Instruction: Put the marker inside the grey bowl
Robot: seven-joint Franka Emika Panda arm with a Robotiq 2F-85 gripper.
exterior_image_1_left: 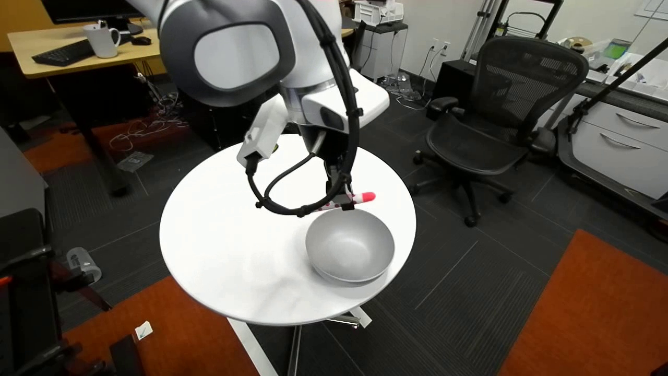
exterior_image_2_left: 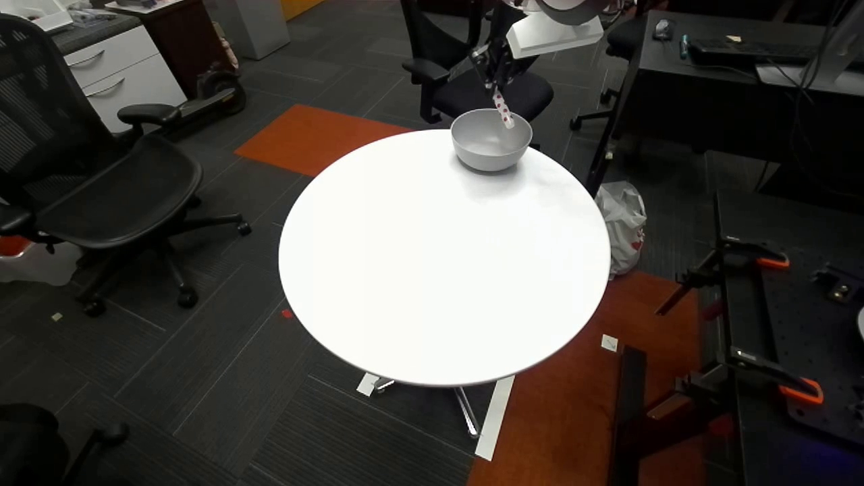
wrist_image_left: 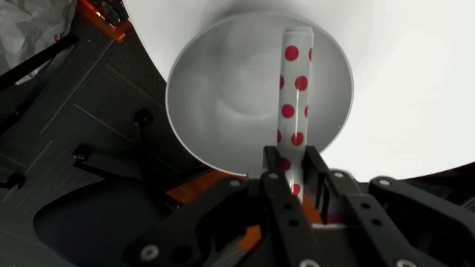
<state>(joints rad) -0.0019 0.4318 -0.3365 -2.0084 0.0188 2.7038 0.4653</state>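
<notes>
The marker is a slim white stick with red dots and a red end; it shows in both exterior views [exterior_image_1_left: 368, 197] [exterior_image_2_left: 503, 110] and in the wrist view [wrist_image_left: 295, 96]. My gripper [wrist_image_left: 291, 157] is shut on the marker, with a finger on each side of it; it also shows in both exterior views [exterior_image_1_left: 345, 201] [exterior_image_2_left: 498, 86]. The grey bowl [wrist_image_left: 230, 85] looks empty and stands upright near the table's edge, in both exterior views [exterior_image_1_left: 349, 250] [exterior_image_2_left: 489, 154]. In the wrist view the marker's dotted end lies across the bowl's opening. The gripper appears above the bowl's rim, off to one side.
The round white table [exterior_image_1_left: 229, 235] carries the bowl; its edge [wrist_image_left: 146, 50] is close to the bowl in the wrist view. An office chair [exterior_image_1_left: 501, 109] stands beyond the table. Another dark chair [exterior_image_2_left: 472, 88] stands behind the bowl in an exterior view.
</notes>
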